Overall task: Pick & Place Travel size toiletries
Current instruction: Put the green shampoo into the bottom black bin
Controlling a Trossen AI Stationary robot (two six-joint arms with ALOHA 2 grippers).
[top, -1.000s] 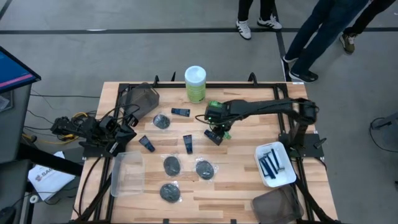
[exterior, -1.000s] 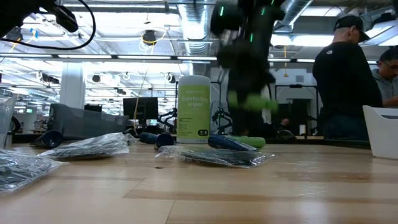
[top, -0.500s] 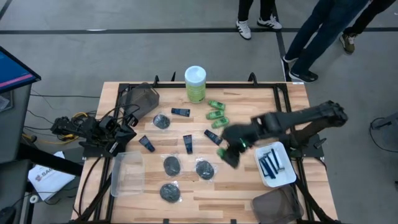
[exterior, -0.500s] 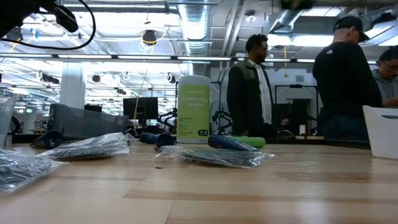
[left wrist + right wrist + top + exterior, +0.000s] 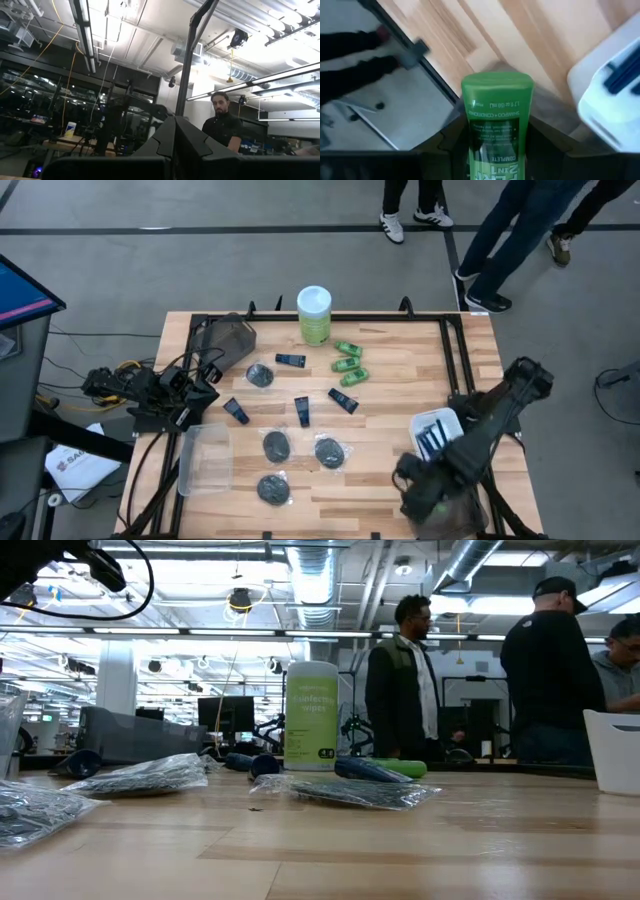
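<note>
Bottle point(image 5: 496, 125), green, sits clamped between your right pincer point(image 5: 425, 498) fingers, over the worktop's point(image 5: 390, 470) near right corner; left pincer point(image 5: 195, 395) shut, parked left.

Glossy green bottle point(image 5: 496, 125) (plastic); wood table point(image 5: 390, 470)

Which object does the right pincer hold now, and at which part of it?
The right pincer holds a green shampoo bottle by its body; the base end sticks out forward.

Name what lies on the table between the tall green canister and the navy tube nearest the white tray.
In the high view, three small green bottles lie between the canister and that navy tube.
</note>
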